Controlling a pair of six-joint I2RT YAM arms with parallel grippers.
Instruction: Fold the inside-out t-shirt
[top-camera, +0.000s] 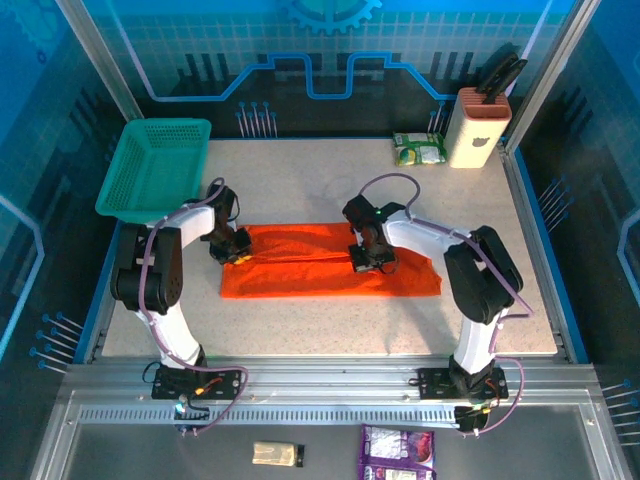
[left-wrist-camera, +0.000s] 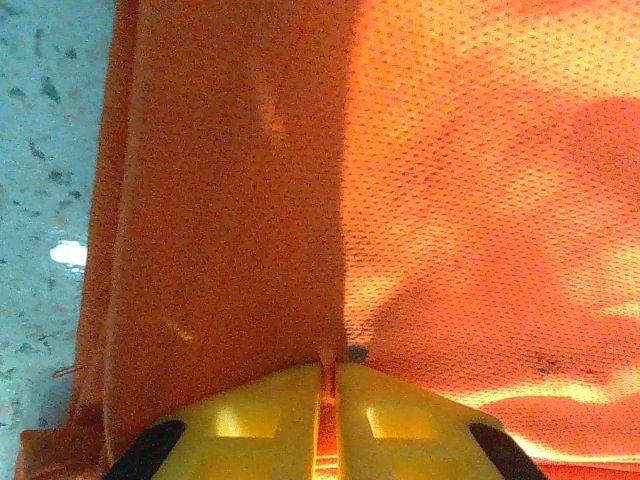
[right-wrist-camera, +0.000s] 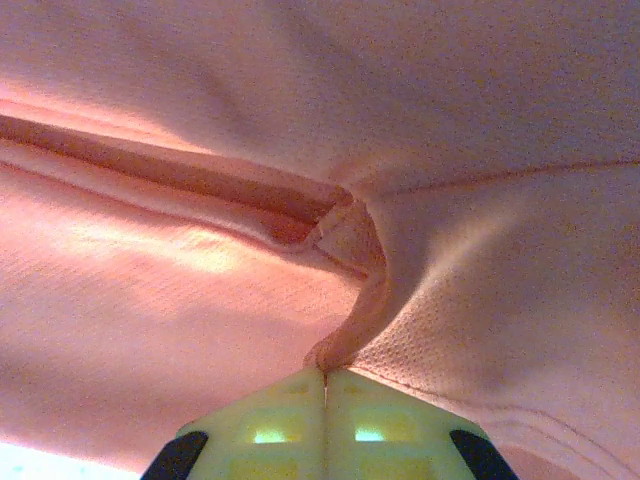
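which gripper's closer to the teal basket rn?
Left. The left gripper grips the t-shirt at its left end, close in front of the teal basket; the right gripper grips it farther right, mid-table.

The whole scene was taken by a fixed camera set high above and behind the arms (top-camera: 160, 270), tilted down and forward over the surface (top-camera: 300, 180), so that everything was seen from a distance. The left wrist view was taken from just behind the left gripper (left-wrist-camera: 328, 368) and aimed forward along it, very close to the t-shirt (left-wrist-camera: 450, 200), with a strip of surface caught at its left edge. The right wrist view was taken in the same way from behind the right gripper (right-wrist-camera: 325, 372), nearer still to the cloth. The t-shirt was shared by all three views.
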